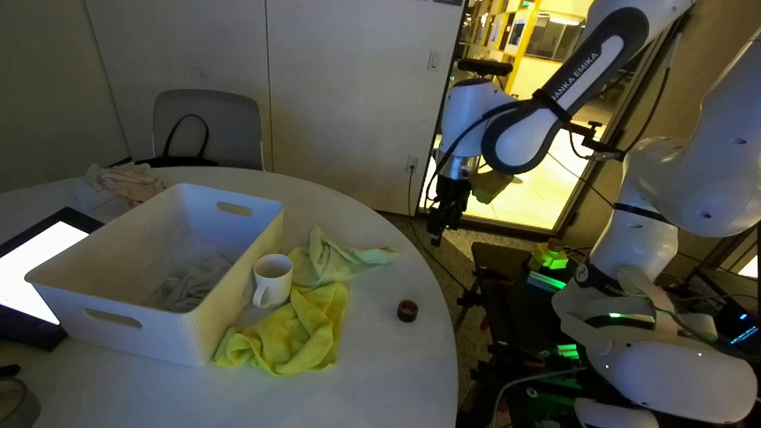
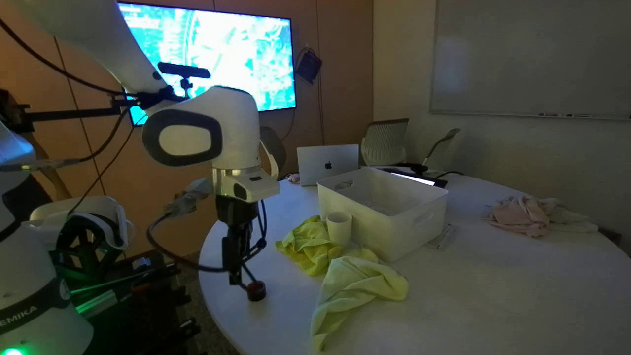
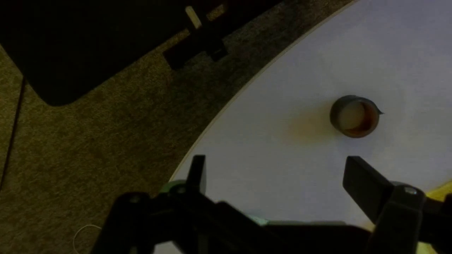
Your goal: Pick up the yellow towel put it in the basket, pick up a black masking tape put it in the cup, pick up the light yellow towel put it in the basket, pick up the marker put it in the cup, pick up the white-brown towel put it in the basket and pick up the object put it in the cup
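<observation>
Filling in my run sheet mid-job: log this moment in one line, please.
hand: open, empty | tape roll, yellow towel, light yellow towel: on table | cup: upright, beside basket | basket: whitish cloth inside

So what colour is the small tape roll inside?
The tape roll is reddish brown inside, clearest in the wrist view.

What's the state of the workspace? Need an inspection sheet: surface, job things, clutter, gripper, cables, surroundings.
Surface: white round table.
Job things: basket with whitish cloth inside; cup upright beside it; yellow towel and light yellow towel next to the cup; black masking tape apart from both towels, hollow facing up; marker and white-brown towel not identified.
Clutter: laptop, lit screen and pinkish cloth on the table.
Gripper: open, holding nothing.
Cables: dark cable looping beside the gripper.
Surroundings: grey chair, lit wall display, whiteboard.
</observation>
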